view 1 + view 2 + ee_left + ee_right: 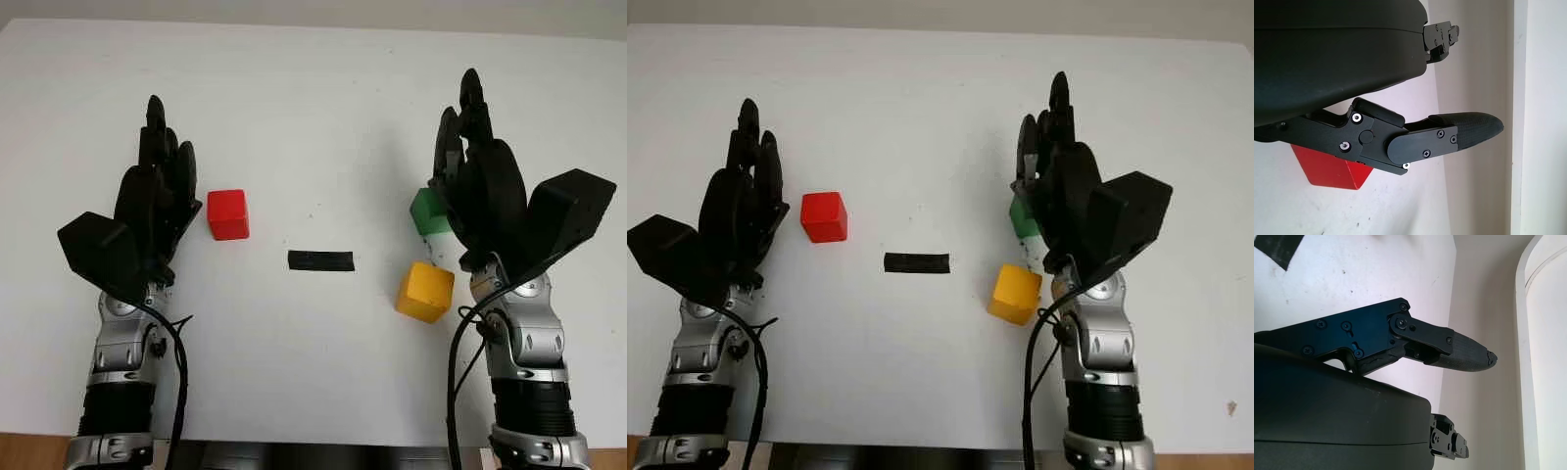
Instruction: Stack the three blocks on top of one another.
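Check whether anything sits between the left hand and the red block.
Nothing visible does. The left hand is open just beside the red block, with bare table between them. The black tape strip lies on the block's far side, toward the yellow block.

green block (427, 209): right side hidden behind right hand (480, 186) | red block (1332, 170): clear of left hand (1400, 139)

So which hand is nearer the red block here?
Left. The left hand is open just beside the red block, on its outer side; the right hand is open across the table by the green block.
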Tool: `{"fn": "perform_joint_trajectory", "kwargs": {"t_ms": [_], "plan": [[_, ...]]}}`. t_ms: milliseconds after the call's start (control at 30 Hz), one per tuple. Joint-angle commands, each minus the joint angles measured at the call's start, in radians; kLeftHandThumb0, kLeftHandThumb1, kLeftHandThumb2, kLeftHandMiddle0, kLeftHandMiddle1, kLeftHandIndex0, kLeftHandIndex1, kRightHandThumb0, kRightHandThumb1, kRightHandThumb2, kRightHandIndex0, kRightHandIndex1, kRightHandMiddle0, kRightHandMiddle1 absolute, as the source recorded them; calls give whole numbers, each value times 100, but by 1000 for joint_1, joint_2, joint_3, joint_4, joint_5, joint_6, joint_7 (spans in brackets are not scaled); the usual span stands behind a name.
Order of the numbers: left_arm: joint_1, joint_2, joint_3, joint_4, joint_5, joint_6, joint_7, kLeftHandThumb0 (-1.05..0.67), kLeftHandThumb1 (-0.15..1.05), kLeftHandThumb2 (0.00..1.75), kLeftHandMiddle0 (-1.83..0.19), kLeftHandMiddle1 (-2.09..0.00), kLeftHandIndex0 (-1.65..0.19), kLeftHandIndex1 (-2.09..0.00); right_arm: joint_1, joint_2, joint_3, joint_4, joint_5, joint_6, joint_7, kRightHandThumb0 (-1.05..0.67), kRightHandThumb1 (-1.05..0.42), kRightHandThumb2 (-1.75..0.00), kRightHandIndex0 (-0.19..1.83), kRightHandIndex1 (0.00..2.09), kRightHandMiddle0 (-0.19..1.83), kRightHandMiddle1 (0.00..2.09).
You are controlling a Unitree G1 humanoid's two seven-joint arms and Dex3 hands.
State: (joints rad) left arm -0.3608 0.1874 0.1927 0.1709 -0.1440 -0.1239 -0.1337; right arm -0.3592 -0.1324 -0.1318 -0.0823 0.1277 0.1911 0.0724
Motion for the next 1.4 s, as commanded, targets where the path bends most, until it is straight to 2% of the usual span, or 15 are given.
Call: {"fn": "perform_joint_trajectory", "kwargs": {"t_ms": [0,267,333,467,567,700,833,933,1067,1233,1367], "plan": [[28,6,-2,-40,-8,13,-7,-74,105,59,18,-5,16,-5,21,5,1,-37,7,-4,0,-72,-105,-71,-19,0,-19,0],[55,7,-2,-60,-9,35,-10,-72,105,59,18,-5,16,-5,18,-5,0,-14,15,3,23,-72,-105,-72,-19,0,-19,0],[57,10,-1,-64,-3,36,-3,-72,105,54,17,-6,15,-6,11,-4,0,-8,14,8,22,-72,-105,-72,-19,0,-19,0],[70,62,-18,-125,174,-6,87,-69,105,43,6,-9,6,-9,-5,-13,4,11,12,6,35,-71,-105,-73,-19,0,-19,0],[88,141,-27,-210,344,7,134,-66,105,30,-10,-11,-12,-16,-9,-13,1,6,8,13,29,-71,-105,-73,-19,0,-19,0],[100,351,-35,-340,513,68,-4,-71,105,13,-7,-5,-25,-17,-6,-25,-9,-25,-1,40,12,-72,-105,-71,-19,0,-19,0],[61,529,-44,-420,568,139,-205,-79,100,6,-5,-5,-33,-15,-4,-41,-19,-51,2,54,11,-72,-105,-72,-19,0,-19,0],[18,614,-74,-438,598,173,-317,-83,98,5,-3,-4,-35,-12,-6,-56,-22,-74,1,72,18,-71,-105,-74,-19,0,-19,0],[-31,679,-132,-424,655,168,-398,-90,100,6,-2,-5,-34,-8,-14,-65,-29,-100,6,92,18,-72,-105,-74,-19,0,-19,0],[-61,697,-191,-407,693,168,-460,-95,100,6,-1,-5,-31,-6,-40,-78,-38,-114,4,122,12,-72,-105,-74,-19,0,-19,0],[-67,708,-237,-385,780,126,-439,-100,104,8,4,-3,-28,-5,-51,-88,-29,-138,-10,153,9,-72,-105,-76,-19,0,-19,0]]}}
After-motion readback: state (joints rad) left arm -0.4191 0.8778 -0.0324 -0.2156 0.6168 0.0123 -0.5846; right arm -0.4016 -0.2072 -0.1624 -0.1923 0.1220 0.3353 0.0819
